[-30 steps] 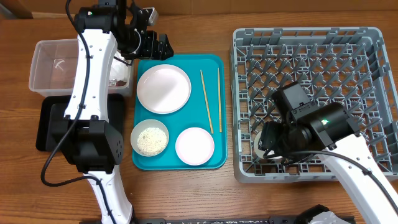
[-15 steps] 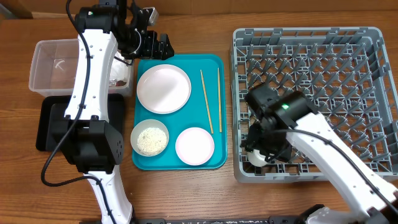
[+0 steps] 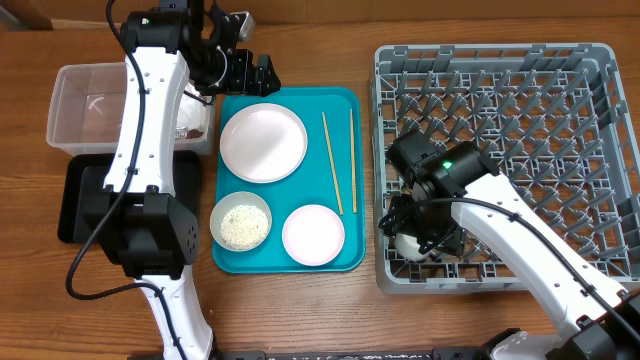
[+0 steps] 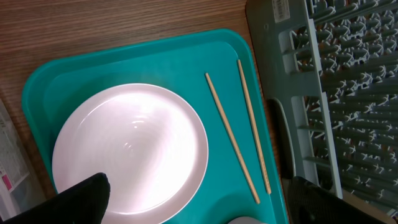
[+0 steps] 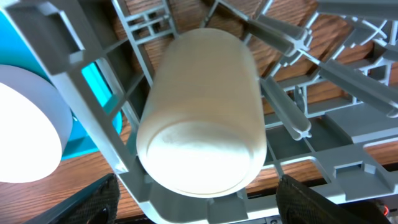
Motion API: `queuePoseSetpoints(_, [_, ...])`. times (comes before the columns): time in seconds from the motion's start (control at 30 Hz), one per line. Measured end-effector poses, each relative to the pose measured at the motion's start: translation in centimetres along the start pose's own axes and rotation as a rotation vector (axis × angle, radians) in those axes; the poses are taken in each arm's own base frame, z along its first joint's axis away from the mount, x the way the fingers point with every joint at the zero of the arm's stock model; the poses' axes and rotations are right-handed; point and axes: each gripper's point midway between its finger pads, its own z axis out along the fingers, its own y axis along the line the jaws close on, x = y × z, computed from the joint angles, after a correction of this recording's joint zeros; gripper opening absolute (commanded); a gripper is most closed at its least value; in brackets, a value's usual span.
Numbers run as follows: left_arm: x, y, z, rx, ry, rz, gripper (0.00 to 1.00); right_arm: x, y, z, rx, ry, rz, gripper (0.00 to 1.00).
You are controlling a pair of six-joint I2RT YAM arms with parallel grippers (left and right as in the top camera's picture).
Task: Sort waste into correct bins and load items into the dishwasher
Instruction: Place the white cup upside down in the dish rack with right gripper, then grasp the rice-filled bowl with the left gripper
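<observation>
Cup (image 5: pixel 202 112) stands upside down in the rack (image 5: pixel 50 31) by the table's front edge, flanked by the spread right fingers (image 5: pixel 93 202); left fingers (image 4: pixel 81 196) also spread.

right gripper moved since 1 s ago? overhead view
Yes. The right gripper has shifted left, closer to the left wall of the grey dish rack, near its front-left corner.

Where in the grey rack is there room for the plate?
The rack holds no dishes along its far rows and right side. The near-left corner is crowded: the cup stands there with the right arm over it.
</observation>
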Motion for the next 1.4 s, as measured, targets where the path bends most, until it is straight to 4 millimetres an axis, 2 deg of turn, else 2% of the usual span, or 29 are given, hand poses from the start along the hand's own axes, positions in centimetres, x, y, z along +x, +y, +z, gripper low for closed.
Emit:
queuePoseSetpoints(0.1, [0.0, 0.0, 0.0, 0.000, 0.000, 0.000, 0.93, -0.6, 0.8, -1.0, -0.030, -0.029, -0.016, 0.82])
queuePoseSetpoints(0.37, [0.5, -0.2, -0.4, 0.000, 0.023, -0.018, 0.85, -3.5, 4.3, -7.1, -0.187, -0.188, -0.081, 0.82])
queuePoseSetpoints(0.47, [1.1, -0.9, -1.9, -0.002, 0.047, -0.033, 0.78, -4.2, 5.5, -8.2, -0.234, -0.235, -0.101, 0.82])
queuePoseSetpoints(0.53, [1.6, -2.3, -4.6, -0.006, 0.057, -0.039, 0.78, -4.2, 6.4, -8.4, -0.261, -0.252, -0.129, 0.82])
queuePoseSetpoints(0.6, [2.5, -3.0, -6.5, -0.021, 0.082, -0.066, 0.80, -4.5, 7.6, -8.9, -0.297, -0.283, -0.150, 0.82])
queuePoseSetpoints(0.67, [2.1, -3.7, -8.7, -0.052, 0.027, -0.090, 0.79, -4.2, 8.9, -9.2, -0.326, -0.303, -0.191, 0.82])
queuePoseSetpoints(0.77, [2.7, -4.3, -9.9, -0.095, 0.011, -0.109, 0.80, -3.8, 9.3, -9.0, -0.321, -0.299, -0.213, 0.82])
queuePoseSetpoints(0.87, [5.0, -4.6, -10.1, -0.177, 0.056, -0.137, 0.79, -4.0, 8.8, -8.6, -0.294, -0.293, -0.210, 0.84])
queuePoseSetpoints(1.0, [11.0, -4.6, -8.7, -0.258, 0.211, -0.214, 0.74, -5.8, 6.8, -8.5, -0.254, -0.307, -0.149, 0.85])
queuePoseSetpoints(1.03, [11.8, -4.4, -8.2, -0.269, 0.235, -0.228, 0.73, -6.1, 6.4, -8.5, -0.249, -0.307, -0.137, 0.85])
queuePoseSetpoints(1.13, [14.0, -3.0, -5.4, -0.305, 0.287, -0.271, 0.70, -7.7, 4.3, -8.5, -0.222, -0.316, -0.083, 0.85])
queuePoseSetpoints(1.23, [15.8, -1.5, -1.7, -0.331, 0.325, -0.310, 0.67, -8.9, 2.6, -8.5, -0.205, -0.318, -0.036, 0.86])
queuePoseSetpoints(1.3, [17.0, -0.6, 0.5, -0.343, 0.341, -0.333, 0.66, -9.2, 1.9, -8.4, -0.196, -0.314, -0.020, 0.86])
queuePoseSetpoints(1.4, [18.0, 0.0, 2.5, -0.351, 0.340, -0.351, 0.63, -9.5, 1.2, -8.4, -0.185, -0.311, -0.009, 0.86])
